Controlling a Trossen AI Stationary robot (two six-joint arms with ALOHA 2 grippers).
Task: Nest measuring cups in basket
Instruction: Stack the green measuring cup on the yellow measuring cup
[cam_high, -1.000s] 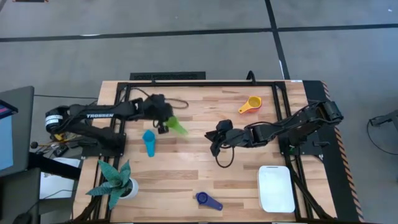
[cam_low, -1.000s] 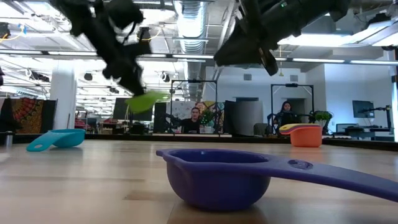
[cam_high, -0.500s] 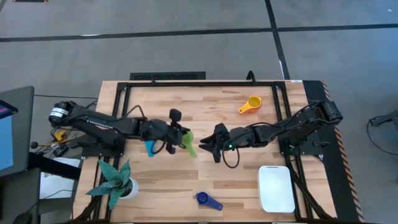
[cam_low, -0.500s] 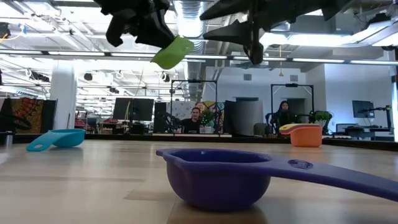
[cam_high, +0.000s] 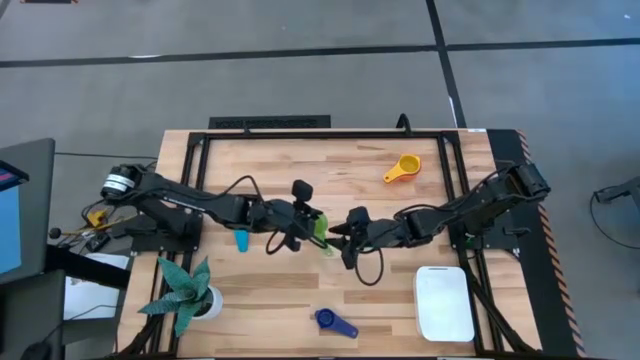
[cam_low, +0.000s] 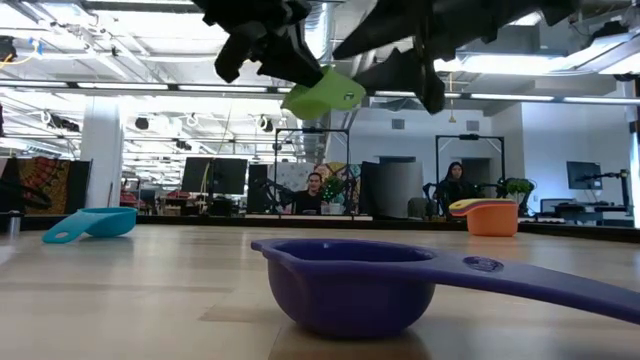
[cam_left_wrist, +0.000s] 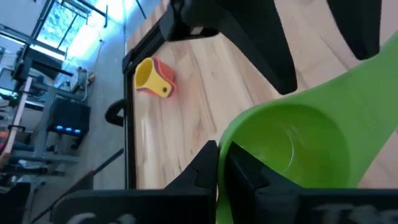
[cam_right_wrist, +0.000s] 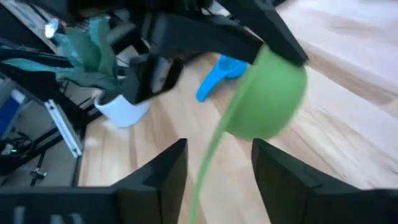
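Note:
A green measuring cup (cam_high: 319, 229) hangs in the air above the middle of the table, held by my left gripper (cam_high: 311, 222). My right gripper (cam_high: 336, 233) is open. Its two fingers (cam_right_wrist: 163, 177) stand on either side of the green cup's handle (cam_right_wrist: 208, 168), and I see no touch. A teal cup (cam_high: 240, 239) lies on the table under the left arm. A yellow cup sits in an orange one (cam_high: 403, 167) at the far right. A dark blue cup (cam_high: 335, 322) lies near the front edge. The white basket (cam_high: 444, 303) stands at the near right. My left gripper holds the green cup by the bowl's rim (cam_left_wrist: 235, 140), on the side away from the handle. The rim runs between the two fingers, one on the bowl's inside and one outside. The cup is lifted clear, its handle (cam_left_wrist: 373, 81) pointing toward my right gripper.
A teal spiky plant in a white pot (cam_high: 185, 292) stands at the near left corner. A black frame (cam_high: 300, 135) runs along the far edge. In the low view the dark blue cup (cam_low: 350, 285) lies close in front, and people sit in the room behind.
My left gripper has carried the green cup toward the table's right and near edges, from beside the teal cup to the middle. The cup has stayed clear of the table. Its handle now lies between my right gripper's fingers. The right gripper has hardly moved.

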